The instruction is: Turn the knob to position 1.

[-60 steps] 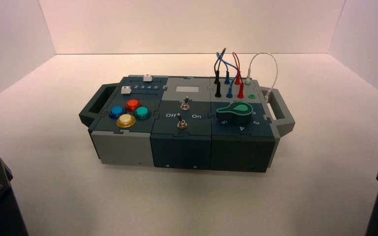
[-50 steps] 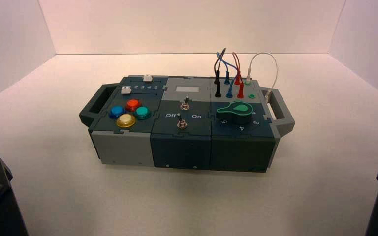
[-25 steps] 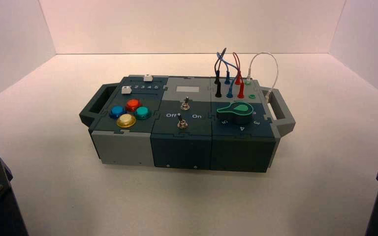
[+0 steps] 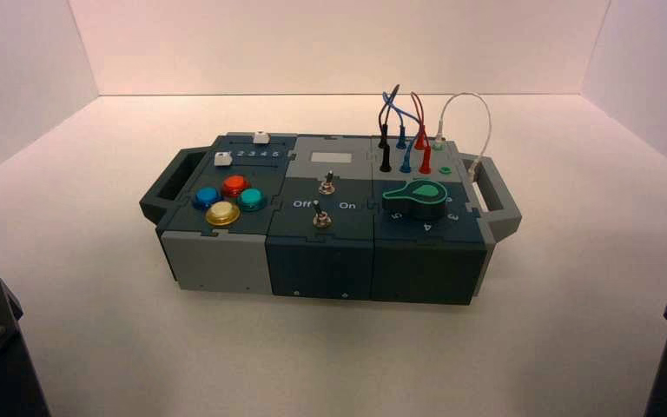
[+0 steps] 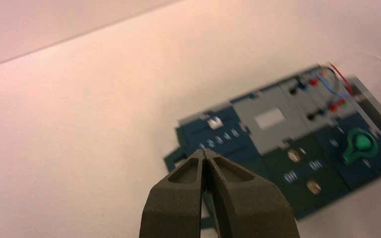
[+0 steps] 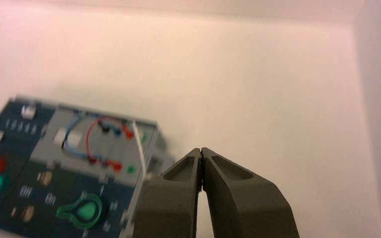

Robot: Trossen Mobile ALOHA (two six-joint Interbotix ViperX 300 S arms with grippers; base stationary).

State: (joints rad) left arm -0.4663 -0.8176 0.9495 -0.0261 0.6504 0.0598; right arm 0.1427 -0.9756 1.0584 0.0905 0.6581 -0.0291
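The knob (image 4: 416,197) sits on the box's (image 4: 321,252) right section, tip pointing left. It looks rigid and smooth; squeeze its tapered flanks. Both grippers, left (image 5: 206,154) and right (image 6: 200,150), hang back, jaws clenched and empty.

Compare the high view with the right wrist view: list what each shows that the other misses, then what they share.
Only the high view shows the whole box with both handles, its front wall, and the blue button and yellow button.

Only the right wrist view shows the right hand, its fingertips closed together, held off the box's right end.

Both show the green-topped knob, untouched, its tip toward the toggle switches, and the plugged wires behind it.
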